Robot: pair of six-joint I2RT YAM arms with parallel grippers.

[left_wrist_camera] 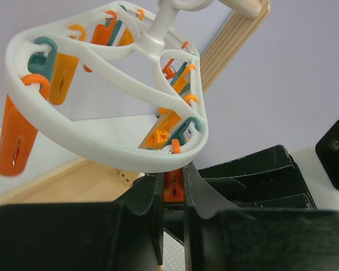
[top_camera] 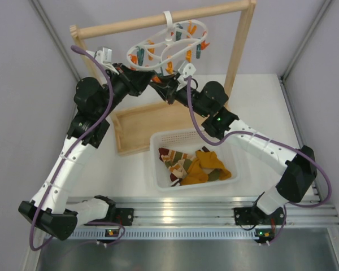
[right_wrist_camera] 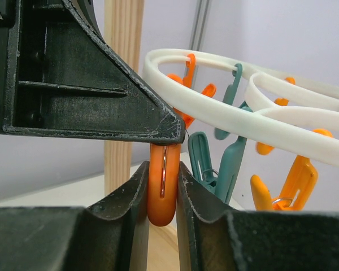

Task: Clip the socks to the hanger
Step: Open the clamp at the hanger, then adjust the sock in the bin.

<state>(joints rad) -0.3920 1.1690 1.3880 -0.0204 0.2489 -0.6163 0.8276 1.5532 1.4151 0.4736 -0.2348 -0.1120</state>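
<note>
Both arms are up at the hanger (left_wrist_camera: 101, 148). The left gripper (left_wrist_camera: 172, 180) is pinched narrow on an orange peg (left_wrist_camera: 173, 193) under its rim, and the right gripper (right_wrist_camera: 163, 169) is squeezing one too, probably to steady it. The socks (top_camera: 198, 169) sit in the white basket (top_camera: 183, 135) near the table's (top_camera: 135, 175) front edge, none clipped.

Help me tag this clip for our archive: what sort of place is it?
Most likely a robot lab test cell staged as a laundry chore, not a home: two arms bolted to an aluminium rail at a white table's edge, plain grey walls, and a peg hanger on a bare wooden frame.
</note>
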